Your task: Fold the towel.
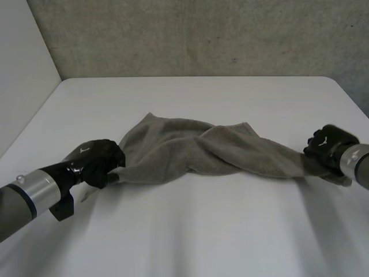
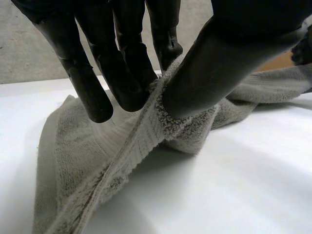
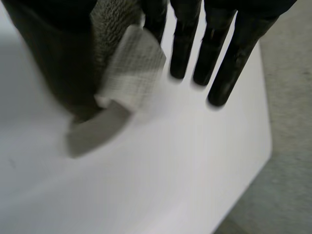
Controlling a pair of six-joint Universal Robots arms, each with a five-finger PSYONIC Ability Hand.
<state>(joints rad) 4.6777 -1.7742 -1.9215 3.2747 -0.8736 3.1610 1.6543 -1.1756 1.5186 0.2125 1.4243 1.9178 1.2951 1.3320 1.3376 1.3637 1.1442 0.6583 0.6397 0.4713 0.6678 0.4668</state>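
While left hand [image 1: 101,161] pinches towel [image 1: 190,151] edge | right hand [image 1: 326,144] seemingly open at corner (tagged)

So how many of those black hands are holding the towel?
1. The left hand pinches the towel at one end; the right hand is open at the opposite end, by a white label.

1 towel [image 1: 184,151], 1 table [image 1: 202,231], 2 hands: left hand [image 1: 101,160], right hand [image 1: 324,143].
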